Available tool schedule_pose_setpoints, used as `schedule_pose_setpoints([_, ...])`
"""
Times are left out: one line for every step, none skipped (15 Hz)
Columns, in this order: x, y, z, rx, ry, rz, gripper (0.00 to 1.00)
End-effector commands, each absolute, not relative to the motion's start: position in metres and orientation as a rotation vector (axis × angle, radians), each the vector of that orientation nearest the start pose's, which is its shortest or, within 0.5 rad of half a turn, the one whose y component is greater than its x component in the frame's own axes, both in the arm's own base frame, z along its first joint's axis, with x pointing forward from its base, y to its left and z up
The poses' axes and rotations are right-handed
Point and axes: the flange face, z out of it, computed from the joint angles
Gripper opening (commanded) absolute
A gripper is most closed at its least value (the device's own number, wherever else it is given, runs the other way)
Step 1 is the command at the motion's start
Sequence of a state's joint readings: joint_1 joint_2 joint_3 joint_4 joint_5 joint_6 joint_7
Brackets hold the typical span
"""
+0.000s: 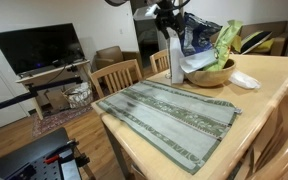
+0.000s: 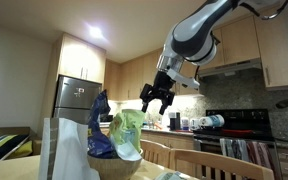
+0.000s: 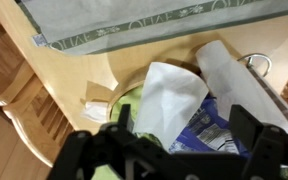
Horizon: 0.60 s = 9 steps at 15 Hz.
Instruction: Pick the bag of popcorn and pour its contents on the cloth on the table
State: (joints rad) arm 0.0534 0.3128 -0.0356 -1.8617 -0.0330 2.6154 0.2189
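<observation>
Blond wood fills the middle of the scene: the table [image 1: 269, 100] stands in a living room, with wooden chairs [image 1: 116, 75] drawn up at its far side and a dark television [image 1: 39, 45] against the wall at far left. Lengthwise across the near part of the top lies the cloth [image 1: 169, 115], a grey-green runner with darker patterned stripes, flat and with nothing on it. Beyond it, toward the far right of the table, sits a wooden bowl [image 1: 209, 75]. The bag of popcorn [image 2: 129, 125], lime green and crinkled, stands upright in that bowl, its top poking above the rim. A blue-and-white bag [image 2: 99, 115] leans just to its left in the same exterior view, and a tall white roll [image 1: 174, 58] rises beside the bowl on the cloth's side. Seen from low down in an exterior view, kitchen cabinets [image 2: 234, 45] and a steel refrigerator [image 2: 77, 95] form the backdrop. The arm [image 2: 199, 35] reaches in from upper right. Its gripper [image 2: 156, 98] hangs off to the side of the green bag, near the tall white roll, jaws spread wide, grasping nothing and clear of the bag. The wrist view looks straight down past the dark fingers [image 3: 124, 120] onto white paper, blue packaging and a sliver of green, with the runner's edge across the top.
</observation>
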Motion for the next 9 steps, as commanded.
schedule_pose_setpoints([0.686, -0.007, 0.398, -3.059, 0.403, -0.786, 1.0])
schedule_pose_setpoints([0.69, -0.014, 0.397, -3.068, 0.43, -0.8, 1.0])
schedule_pose_setpoints([0.695, -0.022, 0.397, -3.08, 0.465, -0.825, 1.0])
schedule_pose_setpoints([0.698, -0.028, 0.397, -3.087, 0.491, -0.831, 1.0])
schedule_pose_setpoints([0.686, -0.025, 0.393, -3.085, 0.439, -0.773, 1.0])
schedule_pose_setpoints([0.689, -0.03, 0.393, -3.09, 0.457, -0.783, 1.0])
schedule_pose_setpoints([0.691, -0.032, 0.393, -3.089, 0.469, -0.788, 1.0])
schedule_pose_setpoints([0.693, -0.033, 0.393, -3.089, 0.472, -0.791, 1.0])
schedule_pose_setpoints([0.693, -0.033, 0.393, -3.089, 0.472, -0.793, 1.0])
